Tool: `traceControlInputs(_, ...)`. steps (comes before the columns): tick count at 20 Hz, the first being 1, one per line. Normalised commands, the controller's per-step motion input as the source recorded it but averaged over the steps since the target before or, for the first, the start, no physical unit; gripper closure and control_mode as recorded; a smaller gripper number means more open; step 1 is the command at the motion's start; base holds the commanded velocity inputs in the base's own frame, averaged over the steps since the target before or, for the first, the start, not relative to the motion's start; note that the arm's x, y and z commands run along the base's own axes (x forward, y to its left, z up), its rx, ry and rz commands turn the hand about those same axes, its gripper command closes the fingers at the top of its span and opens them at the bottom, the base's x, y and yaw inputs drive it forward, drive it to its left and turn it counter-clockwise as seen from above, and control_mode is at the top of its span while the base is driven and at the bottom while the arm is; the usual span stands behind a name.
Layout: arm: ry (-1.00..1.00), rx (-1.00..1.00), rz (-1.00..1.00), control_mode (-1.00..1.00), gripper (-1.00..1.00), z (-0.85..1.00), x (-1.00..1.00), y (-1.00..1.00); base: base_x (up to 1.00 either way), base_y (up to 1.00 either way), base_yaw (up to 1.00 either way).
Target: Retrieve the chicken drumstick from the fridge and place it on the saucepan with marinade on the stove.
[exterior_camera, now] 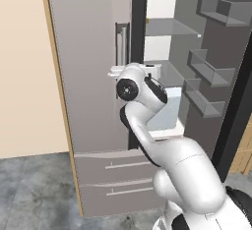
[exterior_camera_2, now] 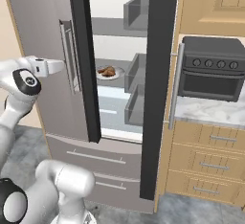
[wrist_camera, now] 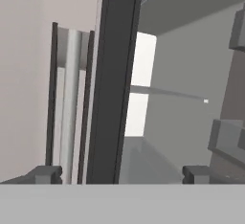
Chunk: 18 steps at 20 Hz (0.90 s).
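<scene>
The grey fridge [exterior_camera: 88, 76] has its left door shut and its right door [exterior_camera_2: 160, 89] swung open. On a middle shelf inside, the tan-brown chicken drumstick [exterior_camera_2: 108, 70] lies on a white plate [exterior_camera_2: 101, 75]. My gripper [exterior_camera_2: 60, 66] is open and holds nothing. It sits close in front of the shut door's vertical bar handle [exterior_camera_2: 71, 58], left of the black centre strip [wrist_camera: 112, 74]. In the hand view the gripper [wrist_camera: 122, 174] straddles that strip, with the handle [wrist_camera: 71, 103] just left of it. The saucepan with marinade and the stove are out of view.
Grey door bins [exterior_camera: 209, 71] line the open door. Right of the fridge, a dark oven with knobs [exterior_camera_2: 210, 70] stands on a marble counter [exterior_camera_2: 206, 110] above wooden drawers [exterior_camera_2: 206, 161]. Two fridge drawers [exterior_camera: 118, 175] lie below. A beige wall [exterior_camera: 24, 76] is at left.
</scene>
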Motion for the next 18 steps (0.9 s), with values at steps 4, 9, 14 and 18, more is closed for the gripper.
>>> traceControlInputs(4, 0.1, 0.0, 0.04, -1.0, -1.0, -0.04, 0.75, 0.01, 0.0, 0.0, 0.0)
traceControlInputs(9, 0.13, 0.0, 0.07, -1.0, -1.0, -0.1, 0.66, 0.06, 0.0, 0.0, 0.0)
traceControlInputs(14, 0.14, 0.0, 0.07, -1.0, -1.0, -0.12, 0.66, 0.12, 0.0, 0.0, 0.0)
traceControlInputs(18, 0.08, 0.0, 0.06, -1.0, -1.0, -0.17, 0.65, 0.19, 0.0, 0.0, 0.0)
